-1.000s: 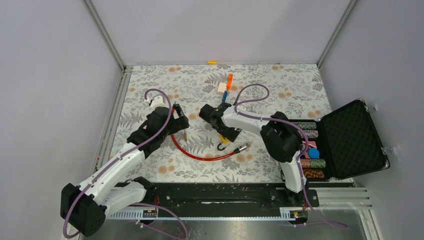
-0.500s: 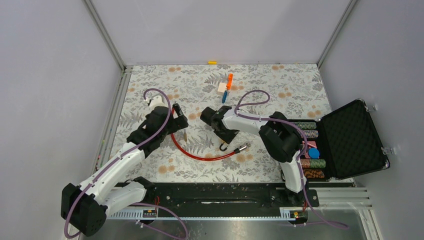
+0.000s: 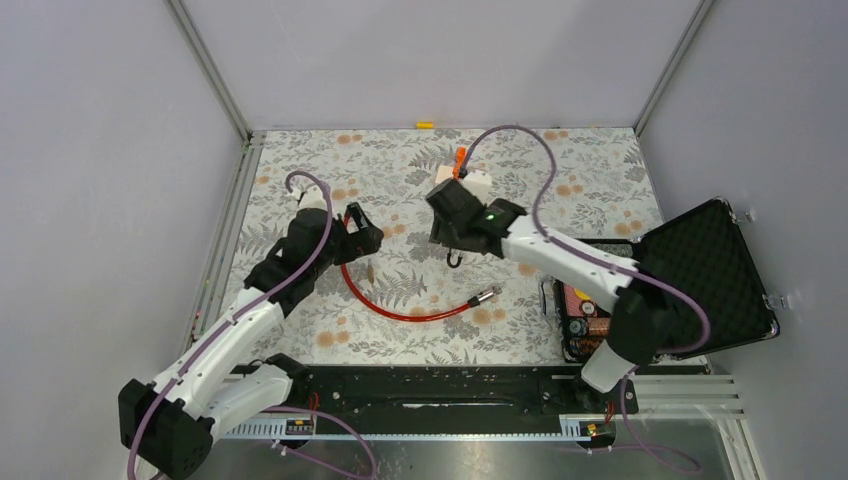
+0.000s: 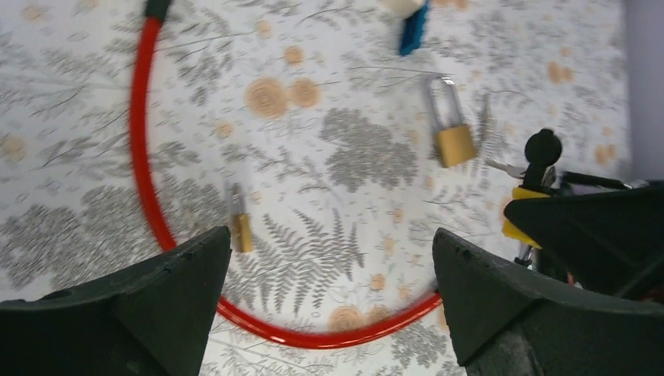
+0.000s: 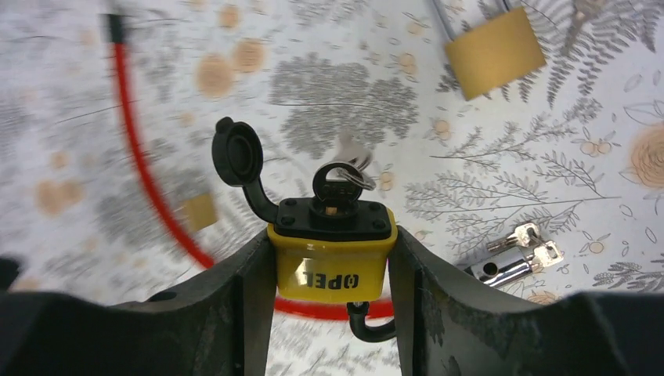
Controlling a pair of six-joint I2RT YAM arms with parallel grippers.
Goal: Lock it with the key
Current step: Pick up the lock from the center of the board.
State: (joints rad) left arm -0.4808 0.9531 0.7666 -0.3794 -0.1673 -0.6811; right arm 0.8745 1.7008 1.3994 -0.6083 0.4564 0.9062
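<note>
My right gripper [image 5: 329, 239] is shut on a yellow padlock [image 5: 331, 266], held off the table by its sides. A key [image 5: 339, 186] sits in the black top of the padlock, with the dust cap [image 5: 236, 154] flipped open beside it. The black shackle hangs open below the body. In the top view the right gripper [image 3: 452, 236] is over the middle of the mat. My left gripper [image 4: 329, 258] stands open and empty to its left, above the red cable [image 4: 145, 157]. From the left wrist view the held yellow padlock [image 4: 517, 227] shows at the right.
A brass padlock [image 5: 495, 43] and a smaller brass padlock [image 4: 241, 229] lie on the floral mat. The red cable's chrome end [image 5: 505, 265] has keys beside it. An open black case [image 3: 700, 280] of chips stands at the right. Orange and blue pieces [image 3: 458, 160] lie at the back.
The right gripper closed on the yellow padlock, lifted it off the mat and swung it toward the back. The left gripper shifted slightly right and stayed open.
</note>
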